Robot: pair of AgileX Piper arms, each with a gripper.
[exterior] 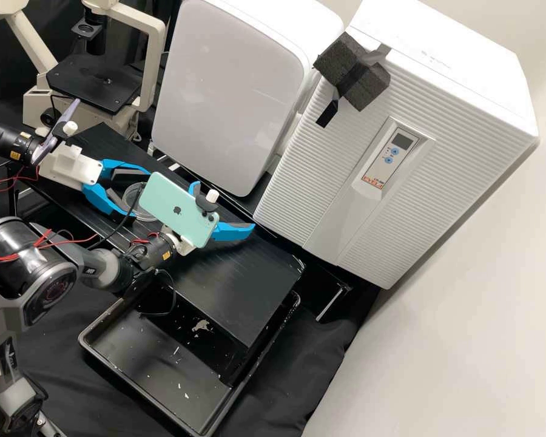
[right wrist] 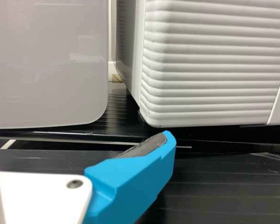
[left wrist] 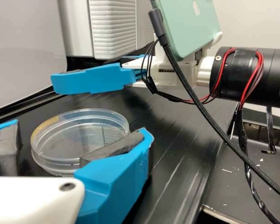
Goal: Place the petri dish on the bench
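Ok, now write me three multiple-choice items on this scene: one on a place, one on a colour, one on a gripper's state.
1. Where is the petri dish?
A) In the black tray
B) Between the fingers of the left gripper
C) On the microscope's stage

2. What colour is the phone mounted by the right gripper?
A) Mint green
B) Orange
C) Red

3. How do the right gripper's fingers stand?
A) Clamped on the dish
B) Pressed together
C) Spread apart

Key:
1. B: the left wrist view shows a finger on either side of the dish.
2. A: the phone's back is pale green in the high view.
3. C: the high view shows its two blue fingertips well apart.
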